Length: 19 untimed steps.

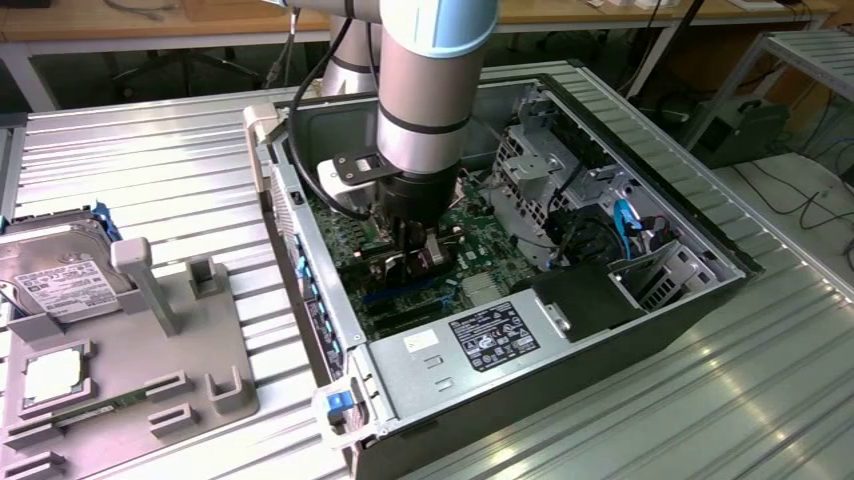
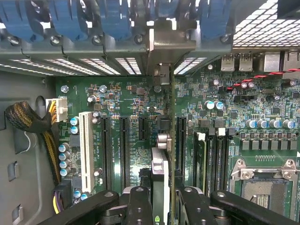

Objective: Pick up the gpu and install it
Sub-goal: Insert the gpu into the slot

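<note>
No lettering is legible. The black label (image 1: 494,338) on the power supply and the white label (image 1: 59,289) on the hard drive, left of frame, carry unreadable print.

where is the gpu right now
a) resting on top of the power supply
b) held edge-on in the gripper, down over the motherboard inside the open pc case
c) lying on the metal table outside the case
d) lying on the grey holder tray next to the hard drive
b: in the wrist view the gripper is shut on the gpu, which stands edge-on above the motherboard slots, inside the pc case.
</note>
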Each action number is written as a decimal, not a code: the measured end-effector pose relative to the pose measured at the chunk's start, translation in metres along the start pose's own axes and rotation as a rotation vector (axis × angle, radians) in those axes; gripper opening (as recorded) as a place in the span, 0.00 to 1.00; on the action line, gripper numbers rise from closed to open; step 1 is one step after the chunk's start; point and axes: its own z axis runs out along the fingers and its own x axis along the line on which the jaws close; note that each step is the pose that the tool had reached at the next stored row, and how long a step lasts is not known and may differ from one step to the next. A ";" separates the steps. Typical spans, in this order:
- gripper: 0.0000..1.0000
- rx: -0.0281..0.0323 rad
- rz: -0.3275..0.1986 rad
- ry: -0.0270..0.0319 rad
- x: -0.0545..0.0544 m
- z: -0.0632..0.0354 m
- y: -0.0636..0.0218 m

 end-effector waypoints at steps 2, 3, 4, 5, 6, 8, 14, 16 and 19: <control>0.28 -0.0002 0.000 0.0003 0.000 0.0031 0.0002; 0.28 0.0000 0.000 0.0000 0.000 0.0033 0.0001; 0.28 0.0014 0.000 0.0000 0.000 0.0032 0.0027; 0.28 0.0014 0.000 0.0001 0.000 0.0032 0.0028; 0.28 0.0015 -0.001 -0.0001 0.000 0.0032 0.0028; 0.28 0.0015 -0.001 -0.0003 0.000 0.0013 0.0028; 0.28 0.0014 -0.001 0.0000 0.000 0.0035 0.0028; 0.28 0.0014 -0.001 0.0001 0.000 0.0044 0.0028; 0.28 0.0012 -0.001 0.0004 0.000 0.0066 0.0029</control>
